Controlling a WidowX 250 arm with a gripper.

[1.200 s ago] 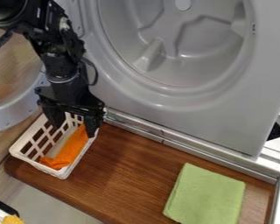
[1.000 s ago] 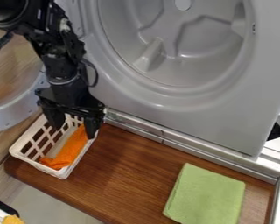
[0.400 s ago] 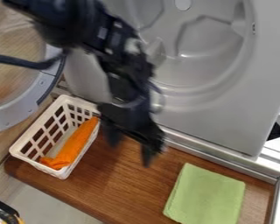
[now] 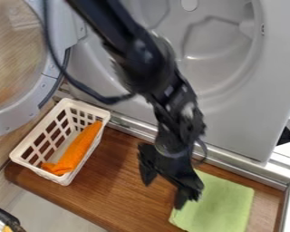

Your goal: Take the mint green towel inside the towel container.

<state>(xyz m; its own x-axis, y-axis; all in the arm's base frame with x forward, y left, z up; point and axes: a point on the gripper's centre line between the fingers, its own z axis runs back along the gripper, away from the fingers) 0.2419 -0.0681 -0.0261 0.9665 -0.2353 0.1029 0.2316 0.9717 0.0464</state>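
Two cloths lie in view, one green and one orange. The mint green towel (image 4: 223,208) is spread flat on the brown wooden desk (image 4: 114,186) at the lower right, outside the towel container and well apart from it. That container, a white lattice-sided basket (image 4: 65,178), stands upright towards the left and holds the orange cloth (image 4: 76,152), which lies lengthwise along its right side.

The black arm (image 4: 150,63) comes in from the top edge and slants down to the right. Its gripper (image 4: 164,195) hangs by the towel's left edge, hiding part of the upper left corner. The jaws are open, with bare wood visible between them and nothing held; one is over the desk, the other overlaps the towel's edge in the view. Whether it touches the cloth cannot be told.

Behind the desk rises a grey panel (image 4: 238,108) with a large round recess, and a round door (image 4: 50,81) shows at the upper left.
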